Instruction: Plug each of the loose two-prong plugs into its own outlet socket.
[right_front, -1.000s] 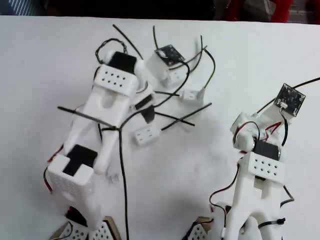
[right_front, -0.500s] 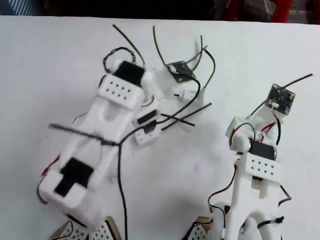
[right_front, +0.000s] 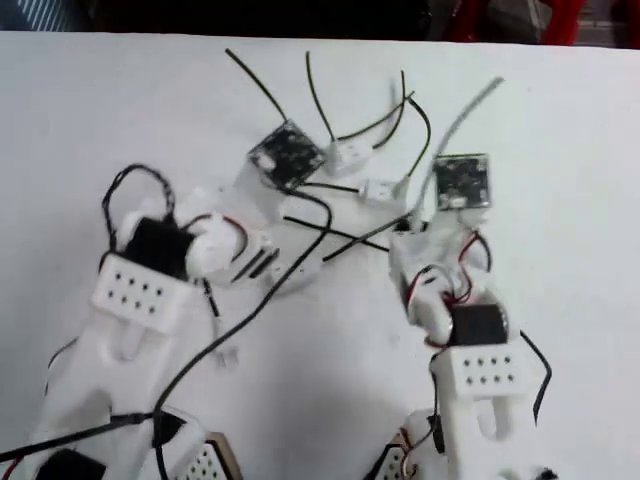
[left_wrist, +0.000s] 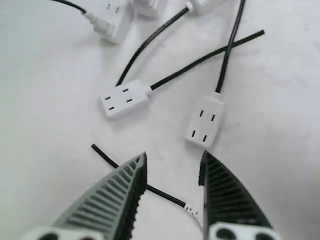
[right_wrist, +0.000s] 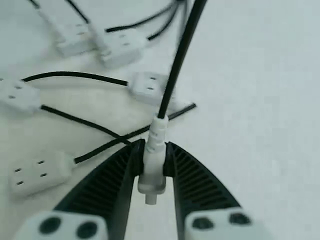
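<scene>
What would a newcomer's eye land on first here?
Most likely the white plug clamped in the right end effector, with its black cord leading away over the table. Next is the left end effector, open over the table, with a socket and a second socket lying just ahead of it.

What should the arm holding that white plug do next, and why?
Probably the right gripper should carry its plug toward one of the two outlet sockets to its left. The gripper is shut on the plug, so the grasp is done, and those sockets lie with their slots facing up and nothing in them.
</scene>
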